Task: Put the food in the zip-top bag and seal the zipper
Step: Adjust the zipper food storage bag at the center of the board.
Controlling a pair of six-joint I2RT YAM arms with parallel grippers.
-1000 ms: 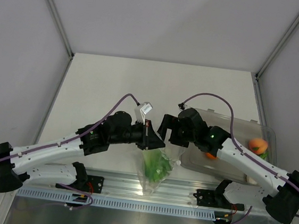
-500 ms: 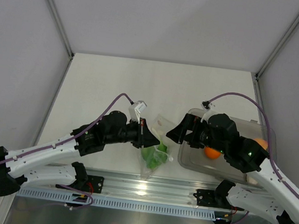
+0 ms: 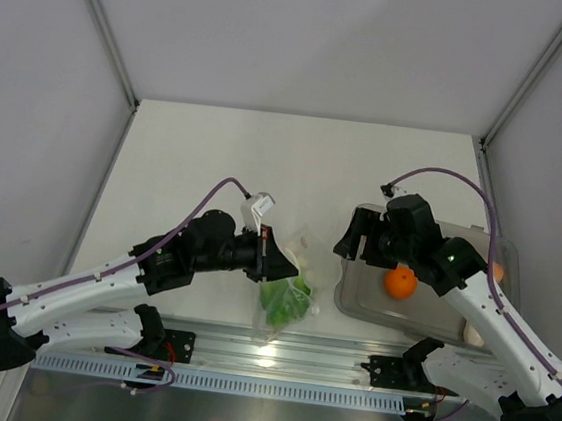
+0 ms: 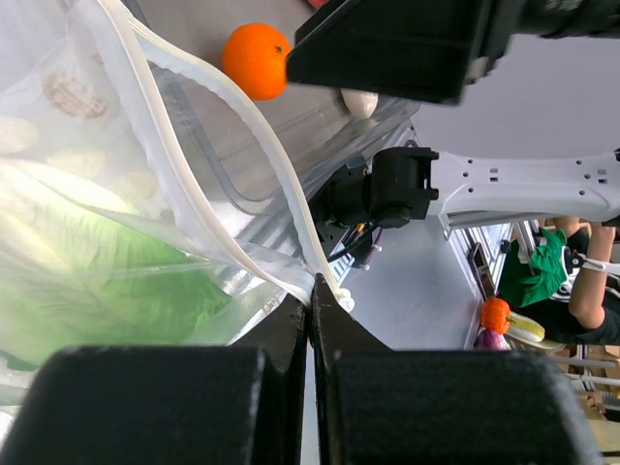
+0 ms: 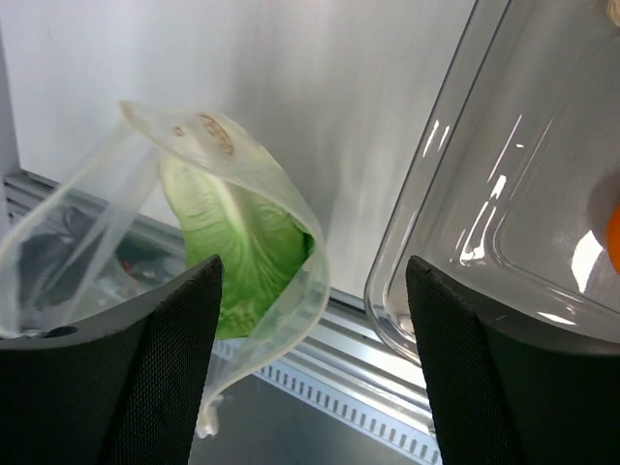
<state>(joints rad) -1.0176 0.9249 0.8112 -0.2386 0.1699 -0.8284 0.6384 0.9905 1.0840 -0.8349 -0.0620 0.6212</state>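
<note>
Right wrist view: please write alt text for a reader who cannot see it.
A clear zip-top bag, mouth open with green lettuce inside, fills the left; the corner of a clear tray is on the right. The fingers of the right gripper stand apart in front, holding nothing.

So on the white worktop (image 3: 266, 159) the left hand (image 3: 268, 254) is clamped onto the top edge of the clear bag (image 3: 297, 271), which stretches toward the near edge with the green lettuce (image 3: 280, 299) sitting in its lower half. Just right of it, the right hand (image 3: 355, 240) hovers with its fingers apart over the left end of the clear tray (image 3: 352, 300), right beside the orange (image 3: 400, 281) lying in there. A pale egg-looking piece (image 3: 473, 336) sits at the tray's near right corner, half tucked under the right arm.
</note>
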